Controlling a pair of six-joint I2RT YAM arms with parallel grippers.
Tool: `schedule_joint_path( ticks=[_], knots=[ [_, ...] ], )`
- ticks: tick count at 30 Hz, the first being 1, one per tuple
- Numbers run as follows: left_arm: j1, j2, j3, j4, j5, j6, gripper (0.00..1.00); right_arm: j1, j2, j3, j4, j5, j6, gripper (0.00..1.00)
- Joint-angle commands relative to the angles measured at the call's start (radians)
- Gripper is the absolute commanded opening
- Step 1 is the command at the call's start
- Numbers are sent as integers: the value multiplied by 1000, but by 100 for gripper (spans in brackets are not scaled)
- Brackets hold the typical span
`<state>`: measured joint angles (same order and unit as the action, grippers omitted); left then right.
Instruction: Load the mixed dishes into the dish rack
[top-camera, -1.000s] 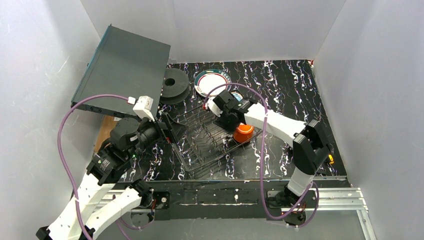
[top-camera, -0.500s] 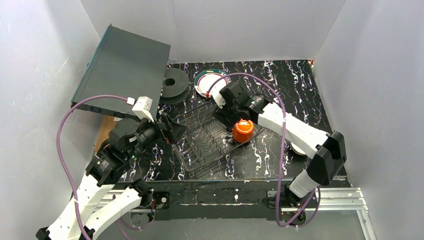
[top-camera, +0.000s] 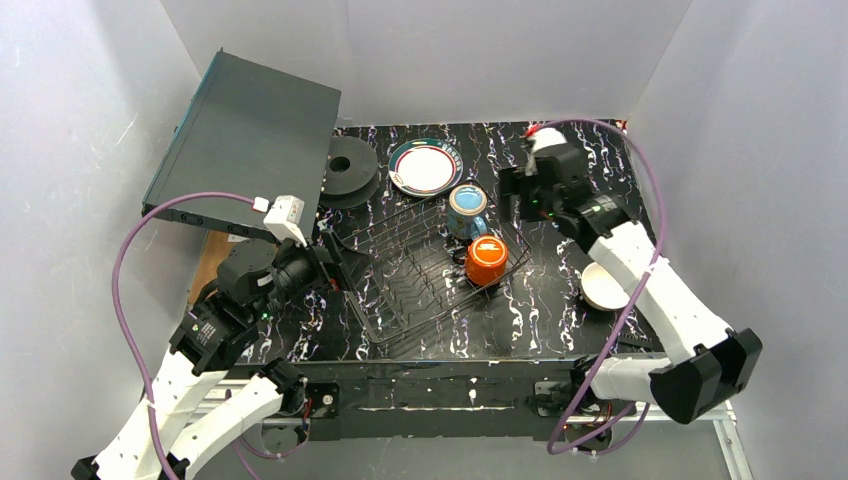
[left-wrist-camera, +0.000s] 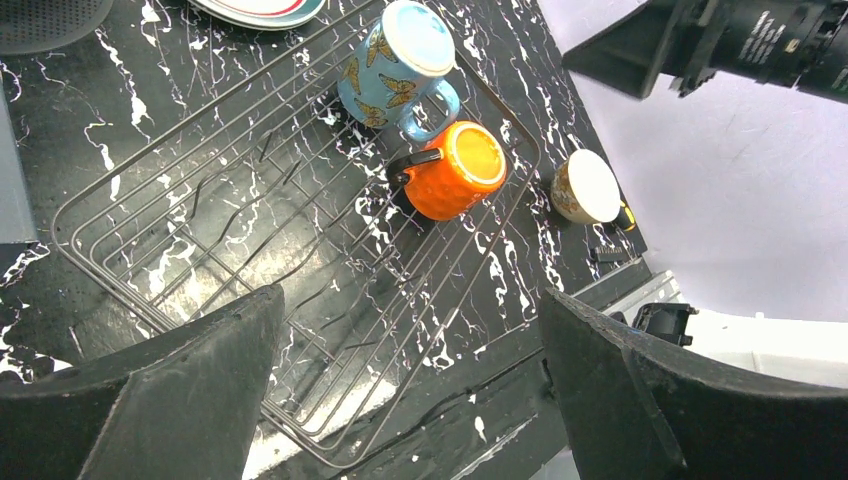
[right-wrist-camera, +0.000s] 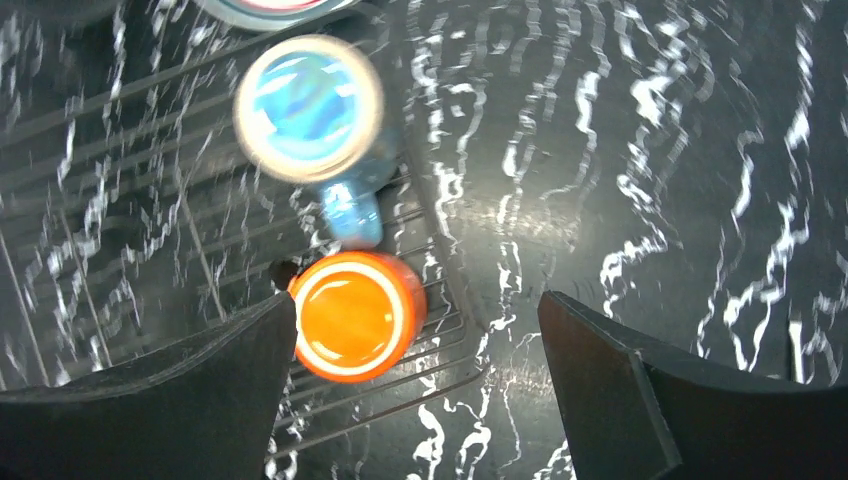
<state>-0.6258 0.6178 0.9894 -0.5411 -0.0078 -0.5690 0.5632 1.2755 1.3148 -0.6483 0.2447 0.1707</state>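
My left pincer (left-wrist-camera: 410, 298) and right pincer (right-wrist-camera: 418, 305) wide open, empty, blue ceramic mug (top-camera: 467, 205), small orange cup (top-camera: 487, 261), both in dark wire dish rack (top-camera: 400, 292)

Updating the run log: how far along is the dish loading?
Done: the blue mug and the orange cup sit in the dish rack, at its right end. In hand: nothing; the left gripper and the right gripper are both open and empty. Left: the green-and-red rimmed plate on the table beyond the rack, and the cream bowl on the table to its right. No second plate shows.
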Motion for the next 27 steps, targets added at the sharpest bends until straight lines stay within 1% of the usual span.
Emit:
schedule_joint_path(
  ticks=[1,6,8,10,12,14,16,18,26,27],
  knots=[
    [1,-4,-2,-13,0,6,98,-182,-63,-30,-64,5,300,98],
    [2,-1,-10,0,7,5,98,-494,-88,-157,-178,-67,511,98],
    [2,3,-14,5,8,3,98,-565,-77,-208,-212,-51,574,98],
    [2,7,-17,7,8,3,98,-615,-59,-251,-222,-44,599,98],
    [3,14,-16,7,8,5,98,-628,-37,-301,-161,-87,562,98],
    [2,19,-16,7,8,7,98,-628,10,-310,-155,-116,532,98],
    [2,24,-12,5,8,10,98,-629,74,-297,-176,-100,533,98],
    [1,26,-12,3,7,11,98,-628,117,-304,-161,-80,537,98],
    [1,39,-9,3,8,13,98,-628,187,-355,-83,-7,548,88],
    [1,41,-7,3,34,14,98,-629,194,-355,-81,2,543,85]
  ],
)
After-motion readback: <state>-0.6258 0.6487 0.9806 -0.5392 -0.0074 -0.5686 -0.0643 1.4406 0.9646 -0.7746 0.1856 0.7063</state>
